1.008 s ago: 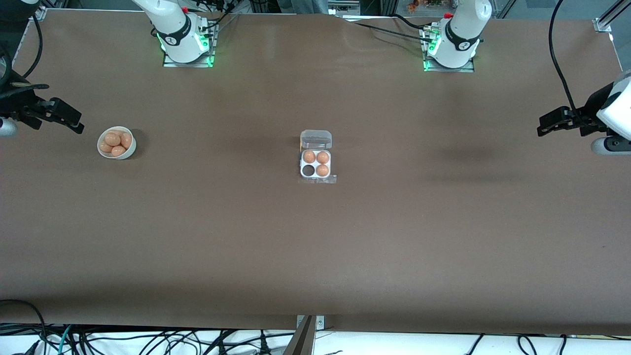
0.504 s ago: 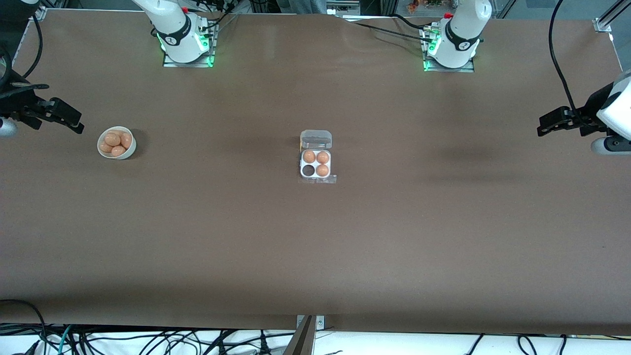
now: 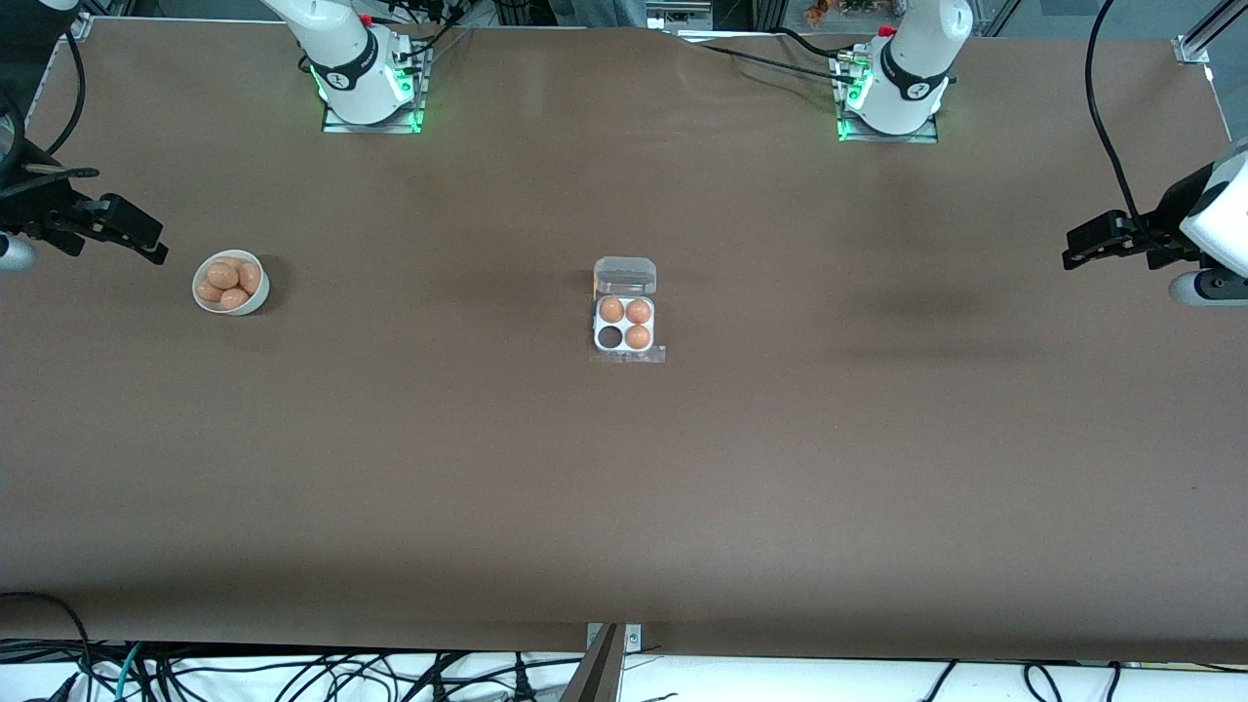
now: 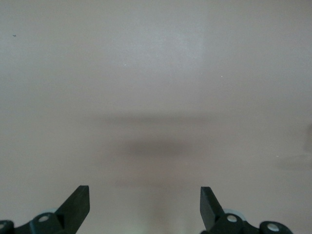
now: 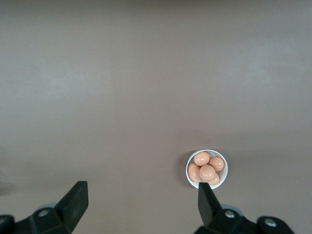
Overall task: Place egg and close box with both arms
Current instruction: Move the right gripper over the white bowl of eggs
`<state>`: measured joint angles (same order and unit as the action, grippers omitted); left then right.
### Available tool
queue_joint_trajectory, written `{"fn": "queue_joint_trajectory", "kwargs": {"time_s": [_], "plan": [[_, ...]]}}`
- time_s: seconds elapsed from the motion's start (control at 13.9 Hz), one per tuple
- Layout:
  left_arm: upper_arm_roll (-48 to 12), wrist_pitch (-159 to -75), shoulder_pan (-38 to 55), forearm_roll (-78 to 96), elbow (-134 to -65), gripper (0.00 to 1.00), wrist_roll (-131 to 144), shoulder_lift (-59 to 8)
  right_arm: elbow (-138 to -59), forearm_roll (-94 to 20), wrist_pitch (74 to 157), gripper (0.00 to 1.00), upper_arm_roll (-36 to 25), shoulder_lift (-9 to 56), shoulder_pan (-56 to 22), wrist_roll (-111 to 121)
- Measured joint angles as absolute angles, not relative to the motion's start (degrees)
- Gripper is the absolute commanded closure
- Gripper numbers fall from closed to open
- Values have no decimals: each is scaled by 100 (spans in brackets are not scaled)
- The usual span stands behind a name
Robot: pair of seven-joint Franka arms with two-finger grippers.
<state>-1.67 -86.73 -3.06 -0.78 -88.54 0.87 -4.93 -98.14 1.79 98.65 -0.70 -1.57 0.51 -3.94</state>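
Three eggs (image 3: pixel 638 336) are being held in the box (image 3: pixel 625 349), which is sitting in the middle of the table (image 3: pixel 624 468). One round cell (image 3: pixel 610 337) of the box, on the side nearer the front camera, is being left dark and bare. The clear lid (image 3: pixel 625 276) is being kept open, on the side of the tray nearer the robots' bases.

More eggs (image 3: pixel 222 274) are being kept in a white bowl (image 3: pixel 255 297) toward the right arm's end of the table. The right gripper (image 3: pixel 122 232) is being held up in the air just beside that bowl, with its fingers (image 5: pixel 73 202) spread wide and nothing between them.

The left gripper (image 3: pixel 1100 240) is being held up over bare table at the left arm's end, well apart from the box. Its fingers (image 4: pixel 77 204) are being kept wide apart too, with nothing gripped.
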Motion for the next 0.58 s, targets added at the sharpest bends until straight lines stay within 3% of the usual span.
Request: {"fn": "queue_joint_trajectory", "kwargs": {"time_s": [0.58], "plan": [[-167, -8673, -310, -78, -8853, 0, 87, -495, -9869, 732, 9610, 0, -80, 729, 57, -341]]}}
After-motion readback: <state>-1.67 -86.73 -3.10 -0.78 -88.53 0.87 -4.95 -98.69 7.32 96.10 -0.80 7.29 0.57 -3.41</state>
